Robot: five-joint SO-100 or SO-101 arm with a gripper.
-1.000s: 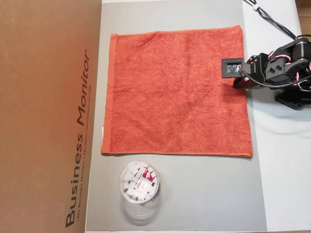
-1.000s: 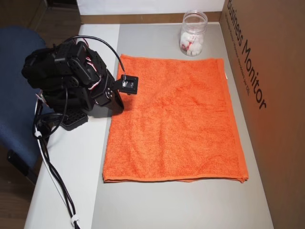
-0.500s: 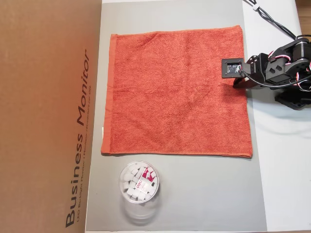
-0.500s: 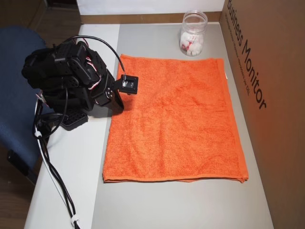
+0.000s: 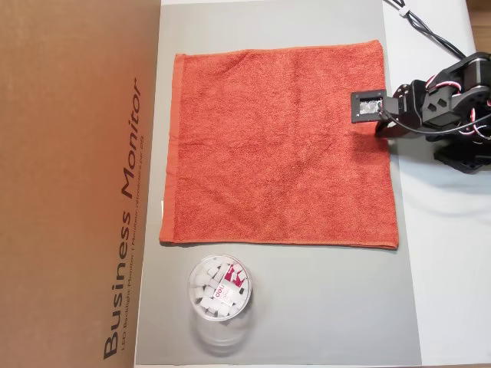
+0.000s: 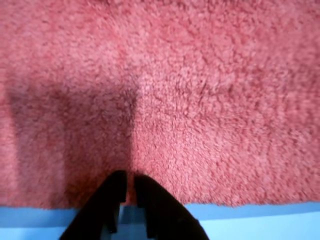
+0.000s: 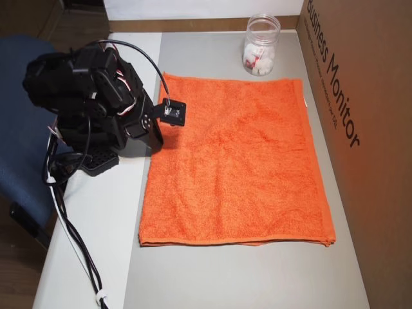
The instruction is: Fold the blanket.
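Note:
The orange-red blanket (image 5: 276,146) lies flat and folded in half on a grey mat (image 5: 322,307). It fills the wrist view (image 6: 200,100) and shows in the other overhead view (image 7: 238,161). My gripper (image 6: 129,187) has its jaws together with only a thin slit between them. Its tips sit right at the blanket's folded edge, on the right side in one overhead view (image 5: 381,128) and on the left in the other (image 7: 156,136). The cloth at the tips lies flat, and no fold is lifted. The arm is folded back over its base.
A small clear plastic tub (image 5: 219,290) with white pieces stands on the mat just off one blanket edge (image 7: 261,48). A large cardboard box (image 5: 77,184) lies along the blanket's far side. A blue chair (image 7: 19,161) and cables (image 7: 71,232) are beside the arm's base.

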